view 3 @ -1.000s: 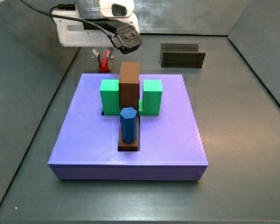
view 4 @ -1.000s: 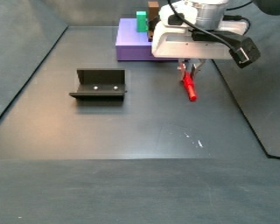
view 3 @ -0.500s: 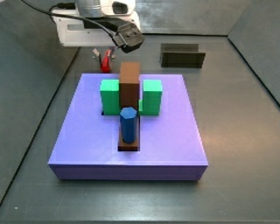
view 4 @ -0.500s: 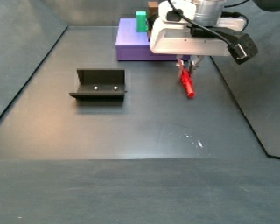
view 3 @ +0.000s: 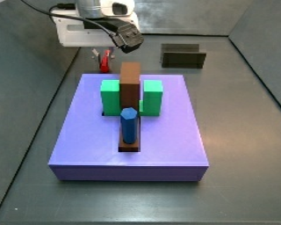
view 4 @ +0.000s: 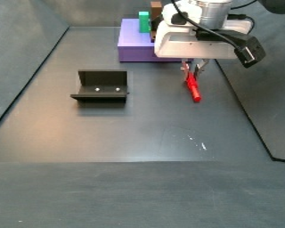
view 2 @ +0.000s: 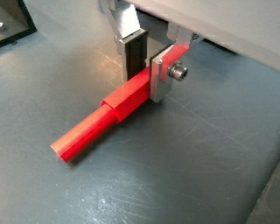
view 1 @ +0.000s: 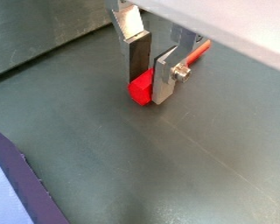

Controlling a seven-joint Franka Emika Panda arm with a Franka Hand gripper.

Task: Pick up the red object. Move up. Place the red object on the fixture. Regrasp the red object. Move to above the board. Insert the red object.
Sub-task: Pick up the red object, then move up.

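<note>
Red, slim and round, the peg lies flat on the dark floor beside the purple board, well apart from the fixture; in both wrist views the gripper is down over one end of it, the silver fingers standing on either side with the peg's end between their dark pads. The plates look pressed against the peg, so the gripper appears closed on it, though whether it already bears weight cannot be told; the peg seems to rest on the floor in a side view. Gripping near the end rather than the middle leaves most of the length sticking out; that suits a first pick-up, but not an upright insertion, which is likely why the task calls for a stop at the fixture and a fresh grip. The board carries green blocks, a brown bar and a blue peg; none is touched. Judged from this, the pick-up is in hand; lifting is not yet done.
</note>
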